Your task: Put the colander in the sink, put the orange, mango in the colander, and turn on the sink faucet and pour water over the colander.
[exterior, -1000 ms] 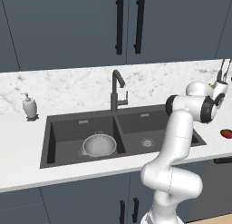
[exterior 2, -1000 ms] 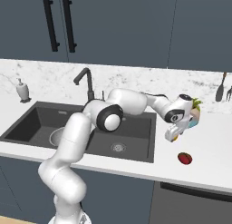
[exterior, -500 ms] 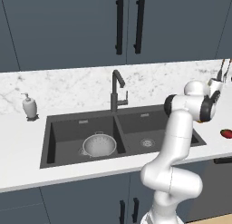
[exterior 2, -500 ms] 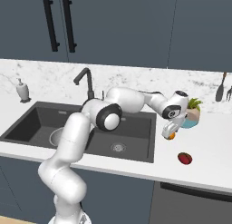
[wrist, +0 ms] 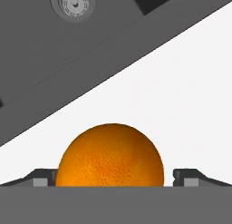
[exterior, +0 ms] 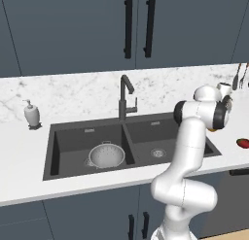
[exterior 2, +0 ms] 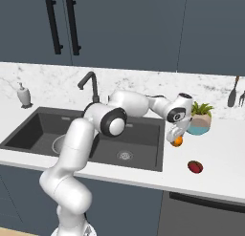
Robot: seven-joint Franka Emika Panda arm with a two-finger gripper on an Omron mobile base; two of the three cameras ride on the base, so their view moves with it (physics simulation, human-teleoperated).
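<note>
The orange (exterior 2: 177, 141) is held above the white counter just right of the sink (exterior 2: 28, 130). My gripper (exterior 2: 176, 137) is closed around it. In the hand view the orange (wrist: 110, 155) sits between the two fingertips (wrist: 45, 177), one on each side and both pressing on it. The silver colander (exterior: 106, 155) stands in the left basin of the sink (exterior: 63, 137). Nearer the counter's front edge lies the red-green mango (exterior 2: 194, 166), also at the far right of the left base view (exterior: 243, 143). Behind the basin divider rises the dark faucet (exterior: 125, 95).
A potted plant (exterior 2: 200, 118) stands close behind the gripper. Utensils (exterior 2: 234, 91) hang at the back right. On the counter left of the sink is a white soap dispenser (exterior: 32, 113). The right basin's drain (wrist: 72, 0) shows at the top of the hand view.
The hand has moved up and slightly toward the sink, carrying the orange. Mango and colander have not moved.
</note>
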